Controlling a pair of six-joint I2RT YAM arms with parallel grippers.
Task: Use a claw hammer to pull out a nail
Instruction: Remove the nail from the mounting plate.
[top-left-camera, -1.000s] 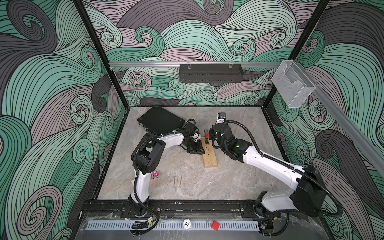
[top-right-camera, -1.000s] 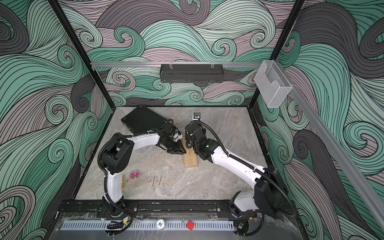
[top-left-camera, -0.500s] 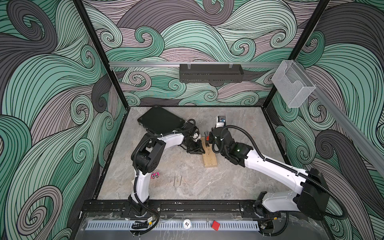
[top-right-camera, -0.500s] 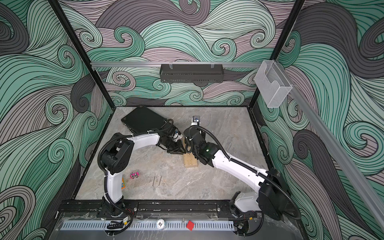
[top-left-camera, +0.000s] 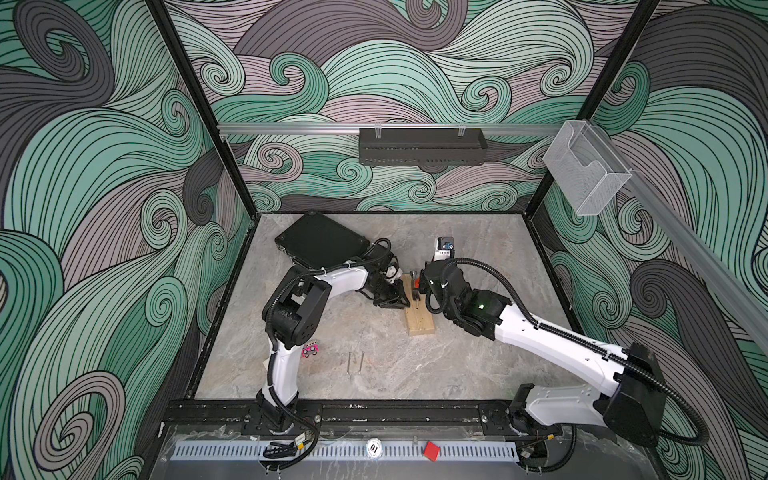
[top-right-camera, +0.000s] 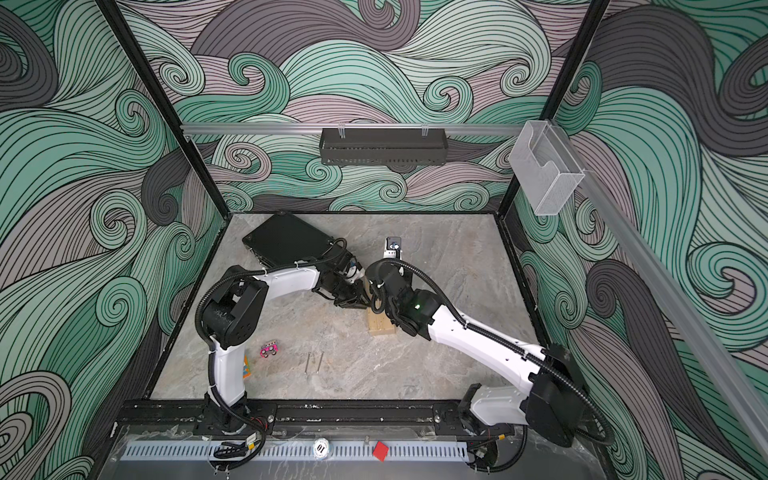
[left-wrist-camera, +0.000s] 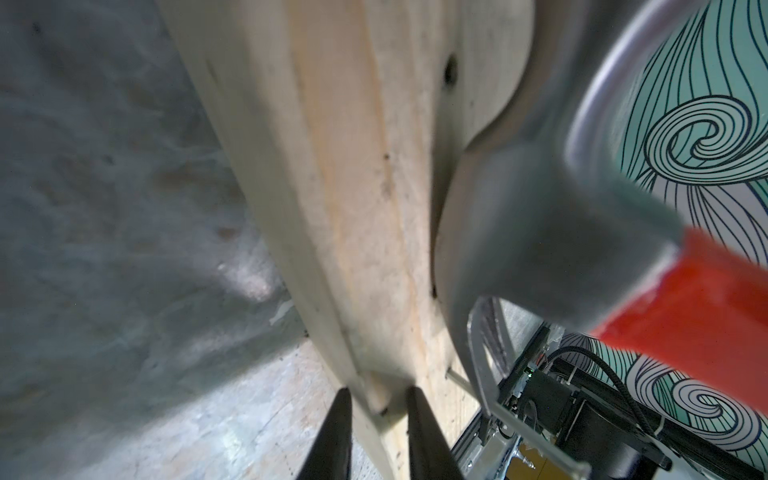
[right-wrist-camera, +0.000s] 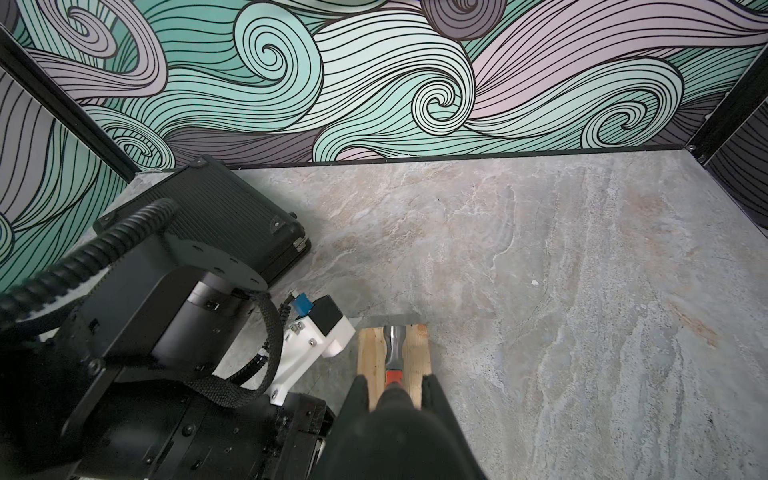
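Note:
A pale wooden block (top-left-camera: 420, 316) lies mid-table. My left gripper (left-wrist-camera: 379, 401) is shut on its long edge; one black finger (left-wrist-camera: 334, 432) shows on each side of that edge. My right gripper (right-wrist-camera: 395, 388) is shut on the black handle of the claw hammer (right-wrist-camera: 392, 353). Its grey steel head (left-wrist-camera: 536, 232) rests on the block's top; the orange neck slants up clear of it. The curved claw (left-wrist-camera: 480, 353) reaches a thin nail (left-wrist-camera: 455, 376) that stands out of the wood. In a top view the hammer (top-left-camera: 416, 279) peeks out between both wrists.
A black case (top-left-camera: 322, 243) lies at the back left, close behind my left arm. Two loose nails (top-left-camera: 355, 363) and a small pink toy (top-left-camera: 310, 350) lie nearer the front. A black rack (top-left-camera: 422, 146) and a clear bin (top-left-camera: 586, 170) hang on the walls.
My right wrist has shifted slightly toward the front of the table with the hammer in its grip. The left arm and the block have not moved.

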